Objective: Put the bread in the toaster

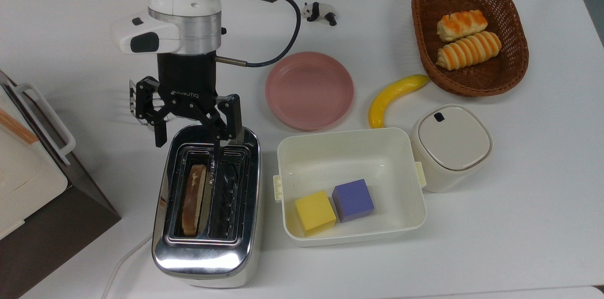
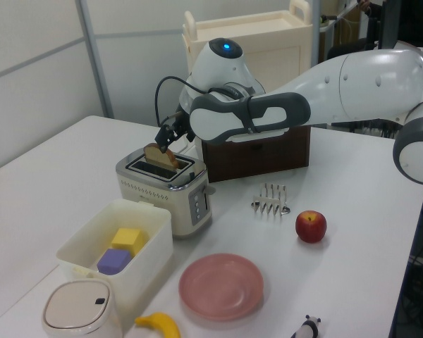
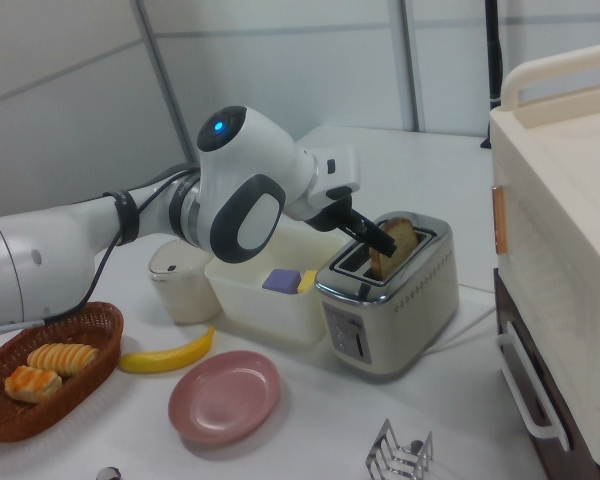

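Note:
The bread [image 1: 193,199] stands on edge in the slot on the top view's left of the chrome toaster [image 1: 207,257], its crust poking above the slot. My gripper [image 1: 198,136] hangs open just above the toaster's far end, its fingers spread wide and holding nothing. In the left view the bread [image 2: 160,155] rises out of the toaster [image 2: 166,193] just below the gripper [image 2: 168,134]. In the right view the slice [image 3: 398,243] sticks up from the toaster [image 3: 395,290] beside the gripper [image 3: 365,232].
A cream tub [image 1: 349,141] with a yellow and a purple cube sits right of the toaster in the top view. Beyond are a pink plate [image 1: 309,89], banana [image 1: 394,96], lidded canister [image 1: 450,145] and basket of rolls [image 1: 469,30]. A toast rack [image 1: 141,103], an apple [image 2: 311,226] and a brown-and-cream cabinet [image 1: 28,181] are near.

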